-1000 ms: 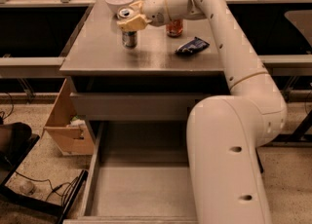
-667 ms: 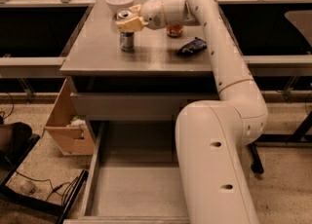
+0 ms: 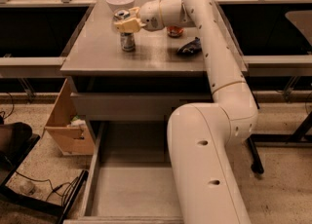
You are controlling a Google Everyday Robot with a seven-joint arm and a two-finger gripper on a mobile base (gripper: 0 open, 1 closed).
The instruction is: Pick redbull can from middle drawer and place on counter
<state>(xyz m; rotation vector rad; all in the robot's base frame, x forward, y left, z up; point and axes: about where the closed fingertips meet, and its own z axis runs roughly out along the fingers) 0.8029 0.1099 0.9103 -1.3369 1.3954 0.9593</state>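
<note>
The slim silver-and-blue redbull can (image 3: 128,42) stands on the flat, slightly glossy grey counter (image 3: 97,55), in its left half and nearer the front edge than the far edge. Its long axis runs vertical or nearly so, silver top upward and base on the surface. The white arm's gripper (image 3: 128,24) reaches in from the right, and its pale fingers (image 3: 122,25) are opening around the can's upper part, just below the rim. A round white bowl (image 3: 120,0) sits near the far left corner, just behind the can but apart from it. A wider orange-red soda can (image 3: 174,31) stands toward the middle of the counter, partly hidden behind the forearm, and a crumpled dark blue packet (image 3: 189,47) lies to its right, toward the right edge. Below the front edge, the wide shallow grey metal middle drawer (image 3: 131,189) is pulled out – its right part is covered by the arm's base. An open cardboard box (image 3: 66,128) sits on the floor beside the drawer's left wall.
</note>
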